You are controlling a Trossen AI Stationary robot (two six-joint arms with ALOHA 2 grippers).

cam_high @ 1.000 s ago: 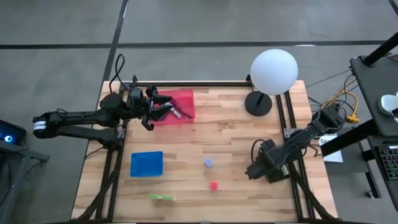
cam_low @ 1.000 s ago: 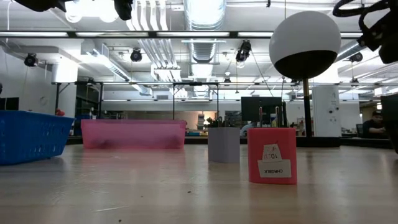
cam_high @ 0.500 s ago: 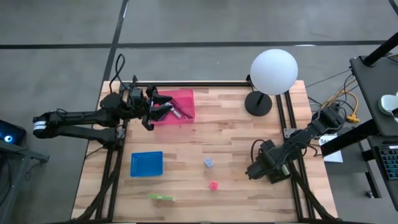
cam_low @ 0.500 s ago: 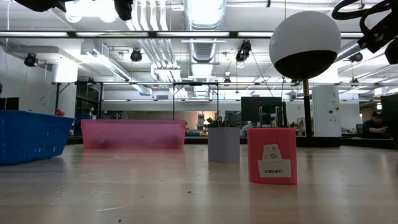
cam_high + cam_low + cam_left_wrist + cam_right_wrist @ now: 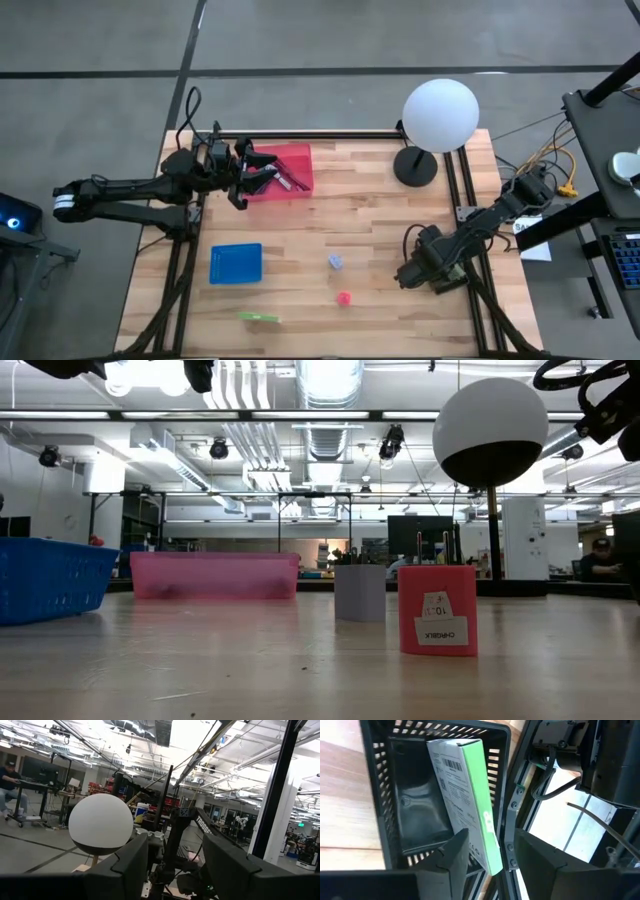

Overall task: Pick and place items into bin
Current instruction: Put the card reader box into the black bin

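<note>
My right gripper is open at the table's right edge, above a black mesh basket. A green and white box leans inside the basket, its lower end between my fingers; whether they touch it I cannot tell. My left gripper is open with nothing between its fingers, held level over the left end of the pink bin, which holds a few stick-like items. A lavender block, a pink block and a green stick lie on the table.
A blue bin stands at the near left. The white globe lamp stands on its dark base at the far right. In the low view the pink block and the lavender block stand upright.
</note>
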